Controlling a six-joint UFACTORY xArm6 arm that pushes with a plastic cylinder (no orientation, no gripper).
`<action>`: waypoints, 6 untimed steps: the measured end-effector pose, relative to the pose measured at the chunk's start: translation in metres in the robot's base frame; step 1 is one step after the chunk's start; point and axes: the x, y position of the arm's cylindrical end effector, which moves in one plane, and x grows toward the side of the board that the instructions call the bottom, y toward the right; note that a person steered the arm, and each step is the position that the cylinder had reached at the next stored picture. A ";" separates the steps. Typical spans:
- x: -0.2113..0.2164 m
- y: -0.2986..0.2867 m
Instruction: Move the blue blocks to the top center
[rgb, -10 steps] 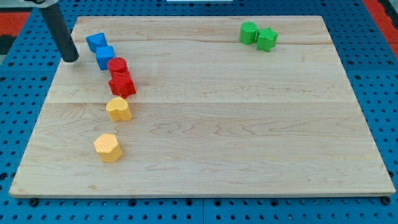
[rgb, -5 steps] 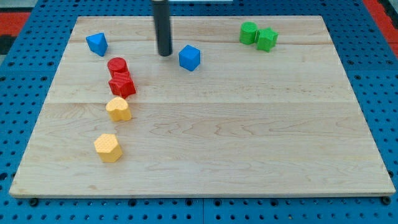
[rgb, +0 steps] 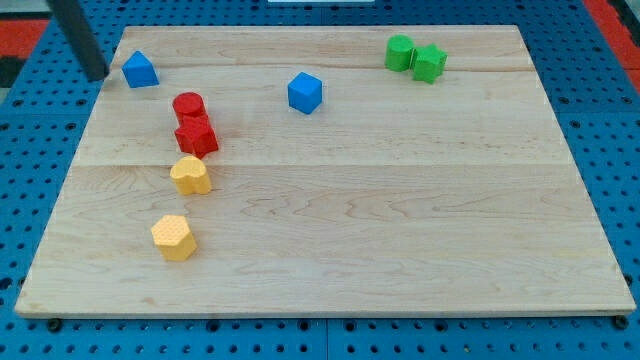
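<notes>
Blue is what matters on this pale wooden counter (rgb: 400, 200): two blue blocks lie well apart from each other. One, a blue triangular block (rgb: 140, 71), sits near the counter's top left corner. The other, a blue cube (rgb: 305, 92), lies toward the top, a little left of the middle, with bare wood all around it.

I have no pincer to spread or press together; I end in a straight dark rod, so nothing is pinched. My tip (rgb: 96, 75) stands at the counter's left edge near the top, just to the view's left of the blue triangular block, with a thin gap between us, so I am not touching it as far as I can tell. The rod slants up and leaves the view at the top left.

Below and to the right of the blue triangular block, a red cylinder (rgb: 188, 105) and a red block (rgb: 196, 135) stand touching, one under the other. Farther down come a yellow block (rgb: 190, 174) just below the red pair, and a yellow hexagonal block (rgb: 173, 237) lower still, apart from it. Near the top right, a green cylinder (rgb: 400, 51) and a green block (rgb: 430, 62) sit side by side, touching. Around the counter lies a blue perforated base (rgb: 610, 150).
</notes>
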 end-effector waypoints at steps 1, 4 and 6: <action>-0.004 0.092; -0.014 0.229; -0.089 0.383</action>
